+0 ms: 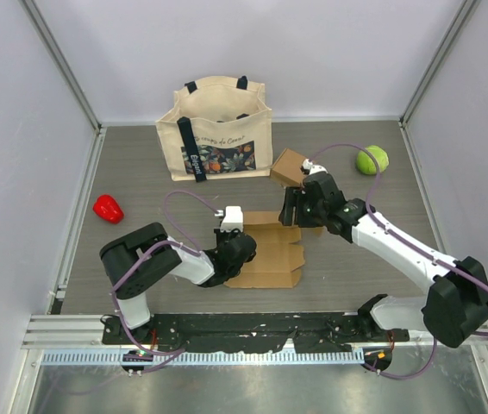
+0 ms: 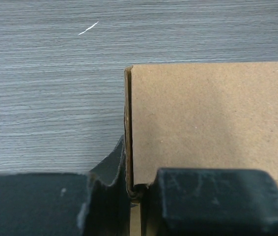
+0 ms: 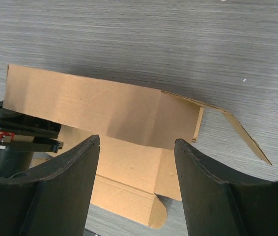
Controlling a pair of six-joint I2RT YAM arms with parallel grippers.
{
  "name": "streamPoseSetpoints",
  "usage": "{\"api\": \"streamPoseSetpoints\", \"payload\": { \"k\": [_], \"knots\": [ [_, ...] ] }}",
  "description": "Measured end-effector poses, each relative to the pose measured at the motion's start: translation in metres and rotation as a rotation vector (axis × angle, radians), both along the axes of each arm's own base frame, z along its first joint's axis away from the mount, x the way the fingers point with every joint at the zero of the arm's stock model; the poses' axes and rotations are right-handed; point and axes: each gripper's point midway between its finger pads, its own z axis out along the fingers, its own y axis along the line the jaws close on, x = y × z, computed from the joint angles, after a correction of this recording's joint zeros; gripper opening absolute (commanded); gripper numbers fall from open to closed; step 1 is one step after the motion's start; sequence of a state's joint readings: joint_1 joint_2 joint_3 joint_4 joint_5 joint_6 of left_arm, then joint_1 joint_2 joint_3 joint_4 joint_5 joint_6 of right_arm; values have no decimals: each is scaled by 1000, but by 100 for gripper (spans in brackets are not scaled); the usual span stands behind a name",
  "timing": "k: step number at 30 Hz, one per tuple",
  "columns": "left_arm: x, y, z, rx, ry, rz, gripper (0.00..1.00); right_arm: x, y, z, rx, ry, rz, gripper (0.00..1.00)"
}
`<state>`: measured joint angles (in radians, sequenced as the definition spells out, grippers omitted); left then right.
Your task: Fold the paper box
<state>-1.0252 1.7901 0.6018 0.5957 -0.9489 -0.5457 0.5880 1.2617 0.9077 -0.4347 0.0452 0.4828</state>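
The left hand pinches the box by one raised wall; the right hand hangs open above. If that thin pinch slips, the wall could spring flat.

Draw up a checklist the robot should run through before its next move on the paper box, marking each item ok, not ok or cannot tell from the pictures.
1. Left gripper shut on a folded edge of the paper box: ok.
2. Right gripper open, nothing between its fingers: ok.
3. Right gripper positioned above the box: ok.
4. All flaps folded in: not ok; a side flap sticks out loose.
5. Tote bag apart from the box: ok.
6. Box base lying flat on the table: cannot tell.
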Motion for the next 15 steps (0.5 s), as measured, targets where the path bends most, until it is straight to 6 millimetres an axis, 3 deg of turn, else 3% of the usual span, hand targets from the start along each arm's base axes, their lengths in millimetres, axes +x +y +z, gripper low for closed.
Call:
{"api": "streamPoseSetpoints", "payload": {
  "k": [6,11,13,15],
  "knots": [
    [0,1,1,2,1,2,0,12,9,-7,162,38,-26,61],
    [-1,5,1,11,2,11,0,14,22,-15,424,86,-85,53],
    [0,7,2,10,2,17,0,17,17,-21,544,105,-141,46],
    [0,6,3,8,2,16,0,19,11,-27,628,126,-189,29]
  ]
}}
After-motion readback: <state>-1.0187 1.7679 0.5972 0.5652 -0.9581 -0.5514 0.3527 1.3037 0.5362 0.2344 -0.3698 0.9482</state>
